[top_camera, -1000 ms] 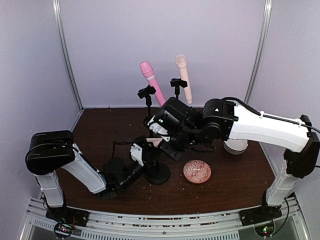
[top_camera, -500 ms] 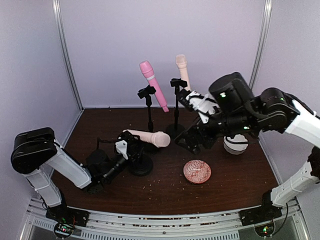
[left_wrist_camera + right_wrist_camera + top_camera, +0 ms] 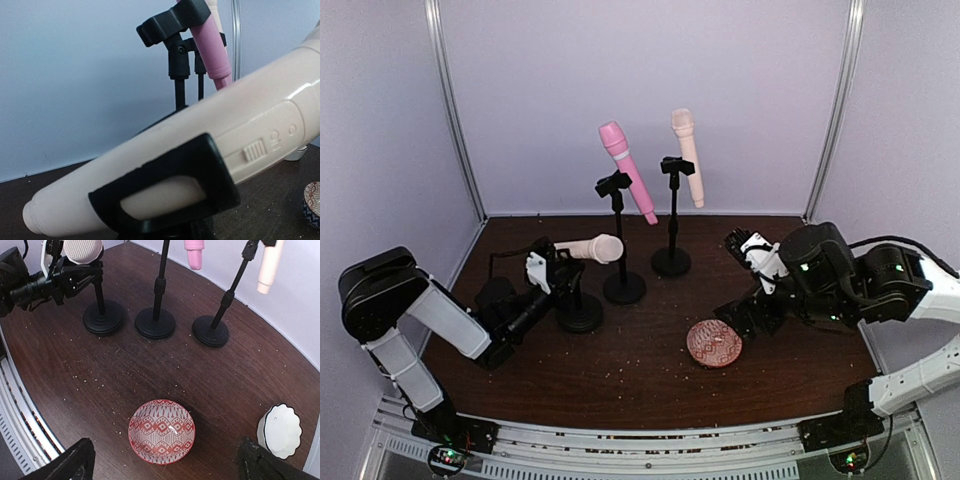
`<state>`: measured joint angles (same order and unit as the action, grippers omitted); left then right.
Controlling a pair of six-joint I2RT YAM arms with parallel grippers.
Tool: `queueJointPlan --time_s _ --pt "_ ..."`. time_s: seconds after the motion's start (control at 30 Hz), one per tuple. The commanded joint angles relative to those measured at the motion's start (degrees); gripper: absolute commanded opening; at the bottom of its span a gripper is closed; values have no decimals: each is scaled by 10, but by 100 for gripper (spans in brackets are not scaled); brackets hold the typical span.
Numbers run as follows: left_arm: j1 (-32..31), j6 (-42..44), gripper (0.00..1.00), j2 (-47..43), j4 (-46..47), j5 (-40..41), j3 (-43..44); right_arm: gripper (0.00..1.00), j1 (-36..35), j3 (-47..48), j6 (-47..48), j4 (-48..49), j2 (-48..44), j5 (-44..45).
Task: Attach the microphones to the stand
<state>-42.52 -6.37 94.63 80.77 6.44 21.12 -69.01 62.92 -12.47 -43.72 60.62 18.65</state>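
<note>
The pale peach plastic microphone (image 3: 582, 248) lies near level in the clip of the short black stand (image 3: 579, 318). The left claw (image 3: 555, 272) pinches its post, likely steadying it, while the right claw (image 3: 167, 465) hangs spread, empty.

Left arm (image 3: 450, 320) reaches low and forward; right arm (image 3: 865, 285) is folded, its fingers (image 3: 75, 462) spread wide.

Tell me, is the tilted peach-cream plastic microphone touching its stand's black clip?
Touching. The left wrist view shows the black clip wrapped around the body of the peach-cream plastic microphone.
</note>
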Motion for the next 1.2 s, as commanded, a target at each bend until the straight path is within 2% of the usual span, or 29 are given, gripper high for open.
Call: queueJointPlan --time_s 0.0,0.17,0.27,0.4,0.53,0.57,0.6,0.7,0.8,0.87,0.97,1.07,1.17 --pt "10 -23 0 10 72 -21 2 100 3 -28 -20 59 -48 69" --pt "10 -40 15 2 72 7 -18 100 7 -70 -39 82 -78 128" --pt "10 -34 31 -15 72 19 -40 100 14 -93 -53 86 -99 167" --pt "10 -17 49 -40 68 25 -84 100 29 -123 -49 110 -127 166" --pt "9 -11 66 -100 5 -13 -122 100 34 -144 -40 128 -148 176" --pt "9 -13 86 -124 -31 -30 -128 100 35 -147 -37 129 -154 178" --pt "9 -14 96 -153 -86 -46 -132 100 36 -149 -34 130 -159 181" --pt "8 -39 98 -264 -252 -77 -128 100 37 -156 -34 142 -173 204" --pt "4 -53 98 -402 -499 -69 -82 100 38 -162 -47 168 -185 259" --pt "-14 -65 98 -491 -621 4 -55 100 38 -170 -75 192 -192 333" --pt "-21 -121 98 -585 -705 94 -18 100 37 -177 -84 219 -200 402" --pt "-21 -140 98 -621 -825 145 67 100 38 -177 -88 233 -210 418" --pt "-20 -140 98 -580 -951 204 181 100 38 -182 -80 253 -220 404"
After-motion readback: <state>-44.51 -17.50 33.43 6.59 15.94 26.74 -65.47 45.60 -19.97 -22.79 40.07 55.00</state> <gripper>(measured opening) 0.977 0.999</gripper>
